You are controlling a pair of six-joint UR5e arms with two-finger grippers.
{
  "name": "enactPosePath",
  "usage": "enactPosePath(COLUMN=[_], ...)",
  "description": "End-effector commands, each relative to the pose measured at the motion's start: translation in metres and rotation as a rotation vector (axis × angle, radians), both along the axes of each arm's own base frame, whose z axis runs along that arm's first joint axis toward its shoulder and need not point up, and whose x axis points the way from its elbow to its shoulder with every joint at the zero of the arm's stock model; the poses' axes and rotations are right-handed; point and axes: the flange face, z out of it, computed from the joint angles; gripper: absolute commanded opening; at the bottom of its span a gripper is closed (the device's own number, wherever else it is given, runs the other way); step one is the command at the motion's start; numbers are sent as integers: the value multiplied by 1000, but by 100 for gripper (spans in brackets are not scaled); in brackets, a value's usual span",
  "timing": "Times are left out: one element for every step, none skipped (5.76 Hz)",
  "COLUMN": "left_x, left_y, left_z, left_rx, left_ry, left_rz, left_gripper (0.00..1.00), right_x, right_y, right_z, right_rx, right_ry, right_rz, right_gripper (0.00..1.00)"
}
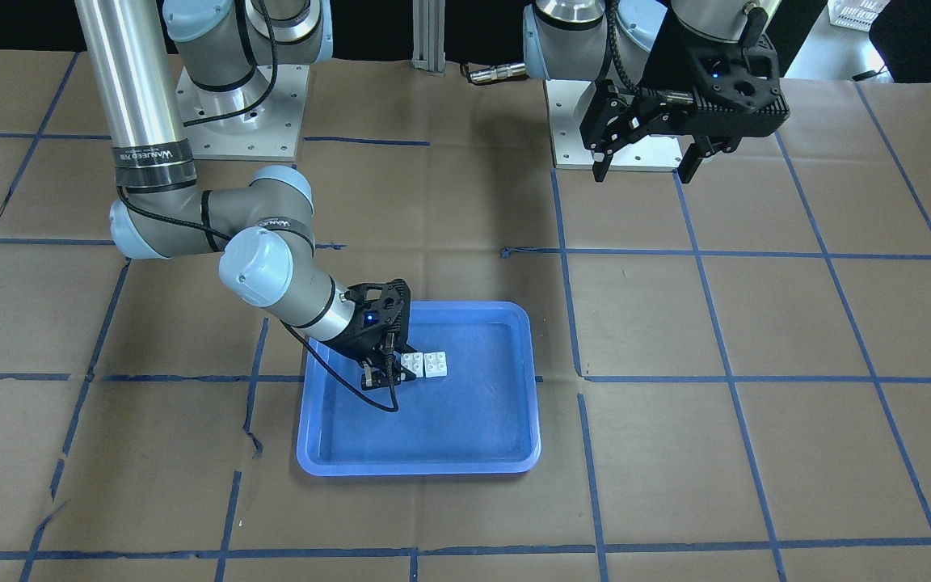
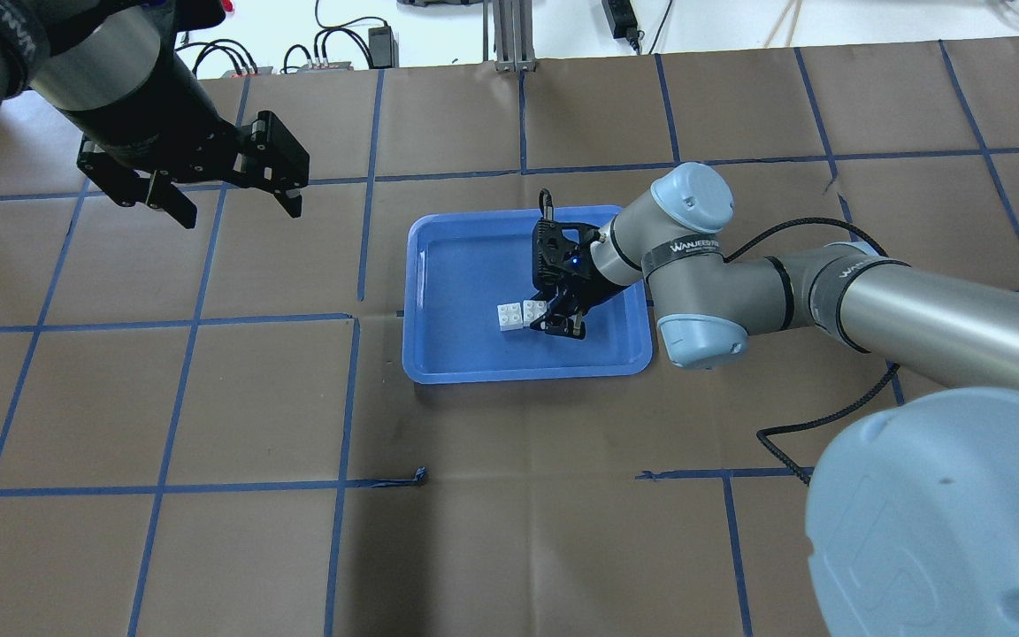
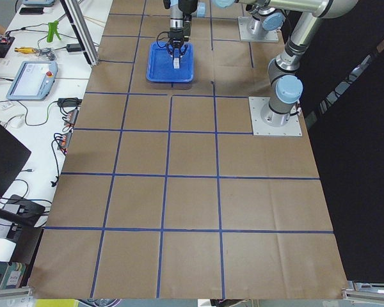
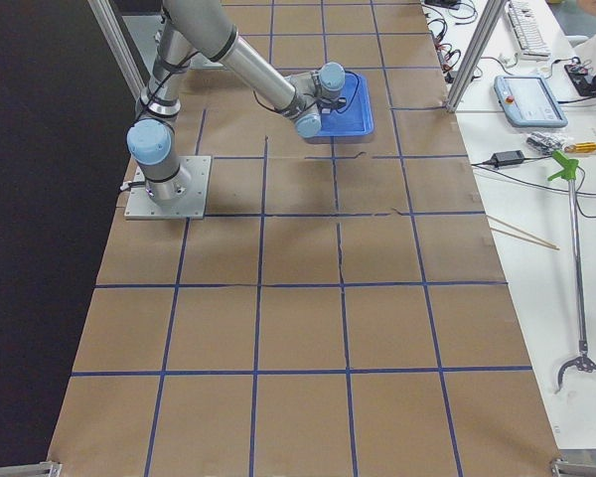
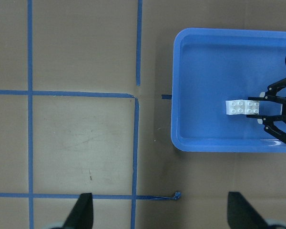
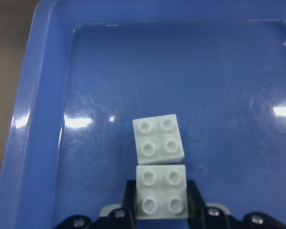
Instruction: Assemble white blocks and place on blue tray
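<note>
Well, the right tool (image 2: 552,318) is clenched on one of the two white blocks (image 1: 424,364), which sit side by side, touching, studs up, on the floor of the blue tray (image 1: 433,436). Across from it the left tool (image 2: 240,212) hangs released above the brown counter (image 2: 209,398), well apart from the tray.

Two white blocks (image 1: 423,364), one blue tray (image 1: 417,466); left tool (image 2: 240,212), right tool (image 2: 554,320).
</note>
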Motion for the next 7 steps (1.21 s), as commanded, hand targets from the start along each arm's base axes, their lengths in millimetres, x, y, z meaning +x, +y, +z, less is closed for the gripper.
enactPosePath(left_x=[-1, -1, 0, -1, 0, -1, -1], left_y=[0, 0, 0, 0, 0, 0, 0], left_z=[0, 0, 0, 1, 1, 2, 1], left_rx=[-2, -3, -3, -5, -3, -6, -5], left_ry=[-4, -4, -2, -4, -4, -4, -4], left_rz=[-2, -2, -1, -2, -1, -1, -1], left_gripper=[99, 99, 99, 99, 99, 99, 99], right_x=[0, 0, 0, 0, 0, 0, 1], right_y=[0, -1, -1, 0, 0, -1, 0], right_z=[0, 0, 0, 0, 0, 0, 0], right_rx=[0, 1, 12, 14, 16, 14, 15], right_ry=[-2, -4, -3, -3, -3, -1, -1], right_rz=[-10, -13, -31, -33, -33, -33, -31], right_gripper=[32, 32, 32, 32, 32, 32, 32])
